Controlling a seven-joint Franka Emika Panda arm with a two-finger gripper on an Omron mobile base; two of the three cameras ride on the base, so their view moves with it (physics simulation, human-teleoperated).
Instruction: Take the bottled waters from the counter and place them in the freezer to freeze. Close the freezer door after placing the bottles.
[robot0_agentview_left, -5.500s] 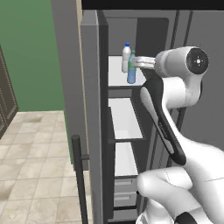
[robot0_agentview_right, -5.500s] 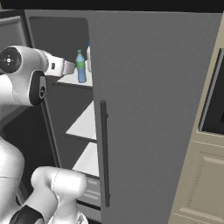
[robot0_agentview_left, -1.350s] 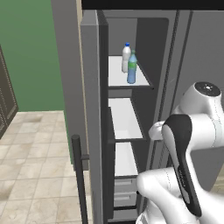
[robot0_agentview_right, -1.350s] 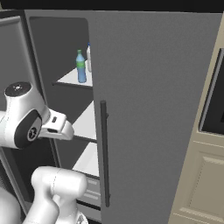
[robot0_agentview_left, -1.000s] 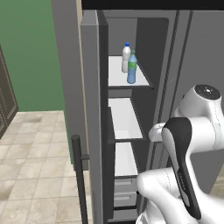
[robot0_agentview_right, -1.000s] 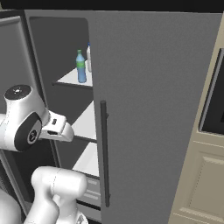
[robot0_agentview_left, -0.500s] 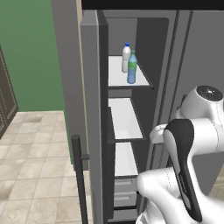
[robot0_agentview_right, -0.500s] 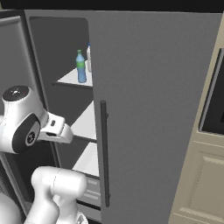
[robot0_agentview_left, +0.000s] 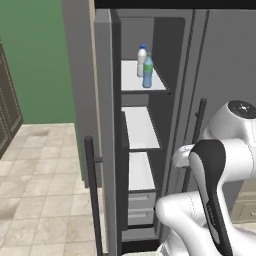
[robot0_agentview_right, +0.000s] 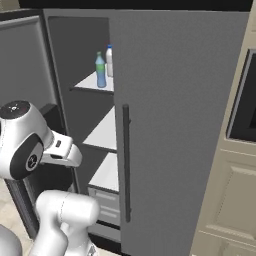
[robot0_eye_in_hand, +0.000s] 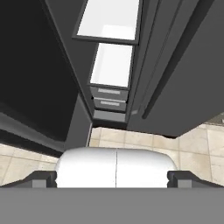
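Matt grey freezer (robot0_agentview_left: 172, 60) holds smooth white shelves (robot0_agentview_left: 140, 127) and two glossy plastic bottles (robot0_agentview_left: 145, 67). Beside it, the floor (robot0_agentview_left: 45, 175) looks like mottled beige tile.

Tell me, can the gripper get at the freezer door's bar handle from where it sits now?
Probably not: the freezer door stands wide open, its handle out over the floor on the outer face, and the gripper is on the inner side with the door panel between them.

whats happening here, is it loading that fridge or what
The robot arm has both bottled waters standing together on the top shelf of the freezer: the whitish one with a blue cap and the blue-tinted one with a green cap. The freezer door is open. In the hand view the tool is open and empty, looking down at the lower shelves and drawers. What's left is closing the door.
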